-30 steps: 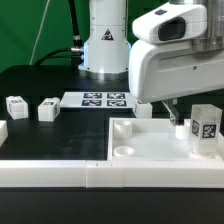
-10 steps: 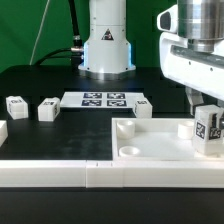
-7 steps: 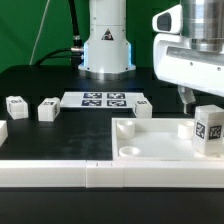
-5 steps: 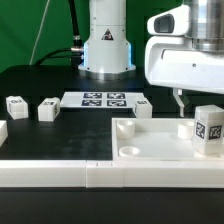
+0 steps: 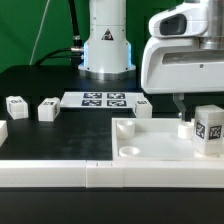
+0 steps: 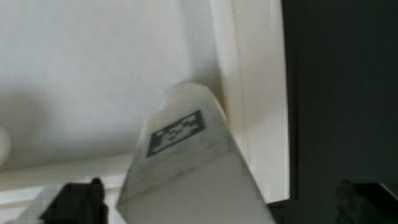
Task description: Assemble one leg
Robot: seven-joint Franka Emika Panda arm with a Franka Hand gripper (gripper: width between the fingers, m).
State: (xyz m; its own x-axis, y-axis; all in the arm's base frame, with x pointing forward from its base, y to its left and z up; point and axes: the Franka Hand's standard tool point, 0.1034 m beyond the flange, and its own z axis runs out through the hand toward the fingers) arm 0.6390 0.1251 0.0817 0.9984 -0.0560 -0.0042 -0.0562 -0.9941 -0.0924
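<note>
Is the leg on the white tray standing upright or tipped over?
Upright: the leg stands on end at a corner of the tray.

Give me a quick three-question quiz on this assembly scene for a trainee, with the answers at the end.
1. True or false: the gripper is shut on the upright leg.
2. Where does that leg stand? A: on a long white bar. B: on the white tray-like piece. C: in the air, lifted clear.
3. Fill in: on the table, to the exterior view's left of the marker board, the number of loose legs fully in view is ___.
Key: 1 false, as the wrist view shows its fingertips wide apart. 2 B. 3 two.
</note>
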